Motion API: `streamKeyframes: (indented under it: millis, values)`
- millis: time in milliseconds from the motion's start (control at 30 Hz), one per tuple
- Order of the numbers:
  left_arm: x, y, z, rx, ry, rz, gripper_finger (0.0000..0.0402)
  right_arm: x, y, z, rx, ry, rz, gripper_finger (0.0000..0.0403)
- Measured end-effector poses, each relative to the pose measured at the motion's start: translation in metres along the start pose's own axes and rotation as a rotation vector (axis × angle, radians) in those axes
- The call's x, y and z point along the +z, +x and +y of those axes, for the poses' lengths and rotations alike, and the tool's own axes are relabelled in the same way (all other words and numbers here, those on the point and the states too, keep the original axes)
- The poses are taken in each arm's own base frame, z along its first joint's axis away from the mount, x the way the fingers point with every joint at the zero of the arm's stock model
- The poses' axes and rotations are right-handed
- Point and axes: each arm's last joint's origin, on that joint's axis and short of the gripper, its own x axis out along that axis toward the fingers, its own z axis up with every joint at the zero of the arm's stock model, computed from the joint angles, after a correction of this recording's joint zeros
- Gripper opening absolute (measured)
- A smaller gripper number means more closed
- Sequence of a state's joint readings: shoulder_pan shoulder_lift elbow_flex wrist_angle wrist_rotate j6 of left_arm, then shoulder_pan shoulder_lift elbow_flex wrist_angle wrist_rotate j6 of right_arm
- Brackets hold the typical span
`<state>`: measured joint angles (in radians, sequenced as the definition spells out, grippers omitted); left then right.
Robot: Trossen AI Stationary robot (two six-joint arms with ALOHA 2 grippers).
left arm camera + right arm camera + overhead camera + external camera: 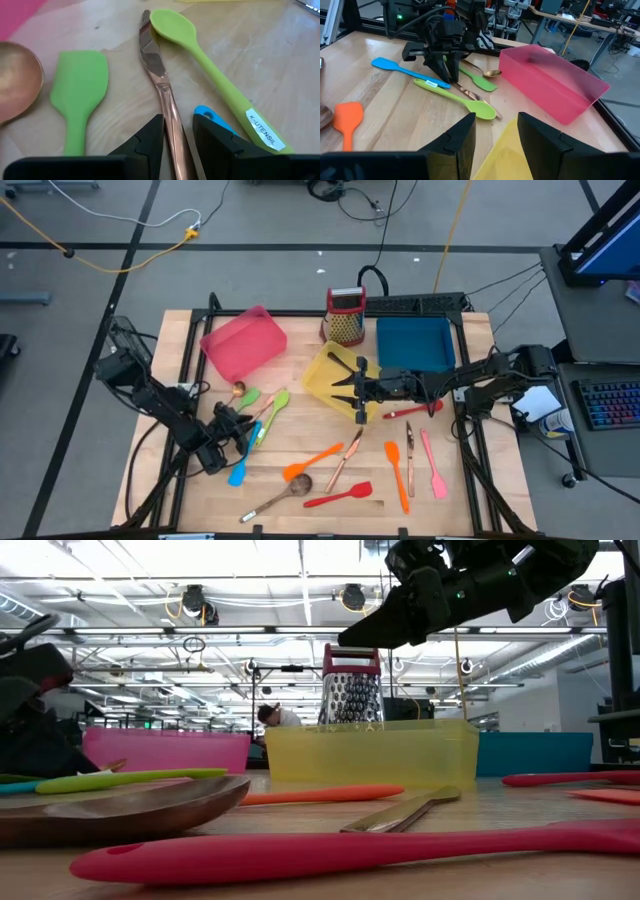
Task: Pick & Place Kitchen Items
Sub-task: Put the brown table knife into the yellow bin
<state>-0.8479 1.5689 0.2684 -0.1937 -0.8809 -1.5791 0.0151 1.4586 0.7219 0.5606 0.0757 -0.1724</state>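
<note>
The left gripper (178, 137) is low over the table (200, 500), in the left half near the middle between front and back edge. Its two fingers are partly apart and stand on both sides of the handle of the copper knife (159, 80), very close to it; if they already press the handle, I cannot tell. The knife lies flat on the wood. Just beside it lies the green spoon (215, 75), which carries a white label, and on the other side the green spatula (80, 95). The end of the blue spatula (210, 116) shows next to one finger.

The right gripper (358, 388) hangs above the yellow tray (322, 372), near the middle of the table toward the back edge. Its fingers are partly open and hold nothing.

More utensils, orange, red, pink and copper, lie spread along the front part of the table. The pink tray (245, 340) stands at the back left.
</note>
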Motion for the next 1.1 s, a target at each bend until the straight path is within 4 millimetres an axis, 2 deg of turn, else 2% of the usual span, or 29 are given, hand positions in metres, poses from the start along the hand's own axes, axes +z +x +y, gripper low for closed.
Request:
streamKeyframes:
  millis: [267,567,967,1100]
  values:
    - [0.0004,0.0001,0.0038,0.032,0.028,-0.002,0.0115,0.0004,0.0000,-0.0001,-0.001,0.000,-0.004,0.0139]
    - [0.0022,0.0020,0.0070,0.059,-0.036,-0.021,0.0115,0.0004,0.0000,-0.0001,-0.001,-0.001,-0.004,0.0139]
    - [0.0021,0.0021,0.0062,0.054,0.018,-0.017,0.0115,0.0018,0.0000,-0.0003,-0.004,-0.051,-0.019,0.0139]
    - [0.0024,0.0024,0.0063,0.056,0.011,-0.018,0.0095,0.0034,-0.0001,-0.0006,-0.007,-0.050,-0.035,0.0139]
